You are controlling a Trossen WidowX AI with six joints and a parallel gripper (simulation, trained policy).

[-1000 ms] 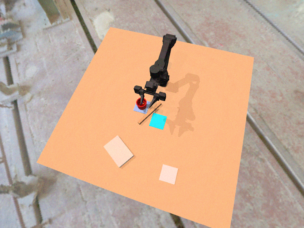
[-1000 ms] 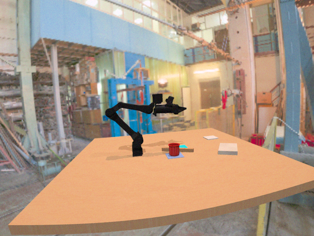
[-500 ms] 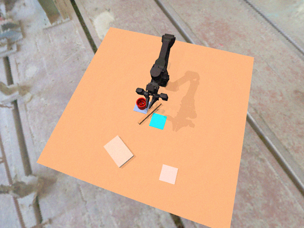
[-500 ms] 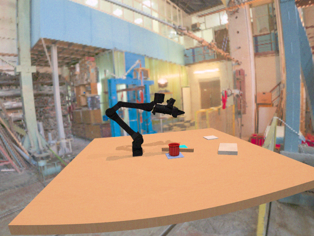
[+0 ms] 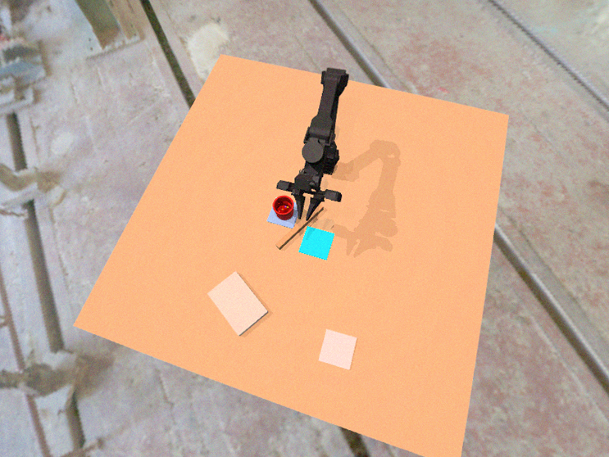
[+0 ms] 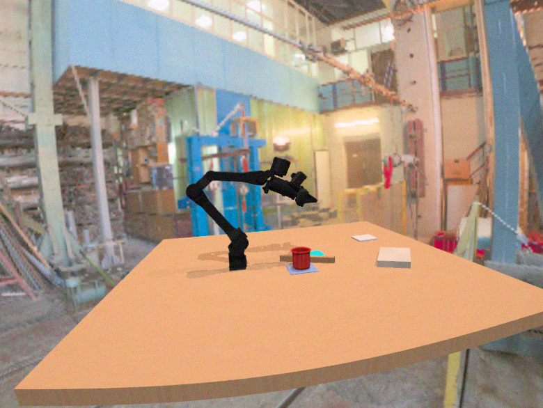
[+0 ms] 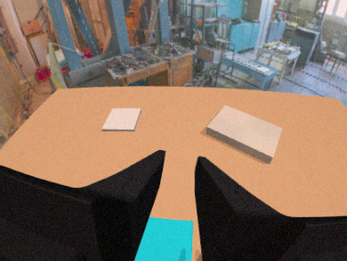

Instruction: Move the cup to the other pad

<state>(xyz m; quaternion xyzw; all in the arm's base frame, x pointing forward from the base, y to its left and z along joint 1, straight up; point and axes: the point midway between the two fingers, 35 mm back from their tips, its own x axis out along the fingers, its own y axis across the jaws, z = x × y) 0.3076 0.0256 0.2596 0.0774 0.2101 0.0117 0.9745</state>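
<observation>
The red cup (image 5: 283,214) (image 6: 301,258) stands upright on the lavender pad (image 5: 290,224) (image 6: 293,271). Small marbles show inside it in the top view; their number is unclear. The cyan pad (image 5: 316,243) (image 6: 317,253) (image 7: 169,240) is bare. My gripper (image 5: 304,218) (image 6: 316,200) (image 7: 180,160) is empty, its fingers apart by a narrow gap. It is high above the table, well above the cup's height, and points forward and down. The cup and lavender pad are out of the wrist view.
A thin brown bar (image 5: 295,233) (image 6: 324,260) lies on the table between the two pads. A flat pale box (image 5: 237,303) (image 6: 394,256) (image 7: 245,131) and a thin pale square (image 5: 337,349) (image 6: 364,237) (image 7: 122,119) lie farther from the arm's base.
</observation>
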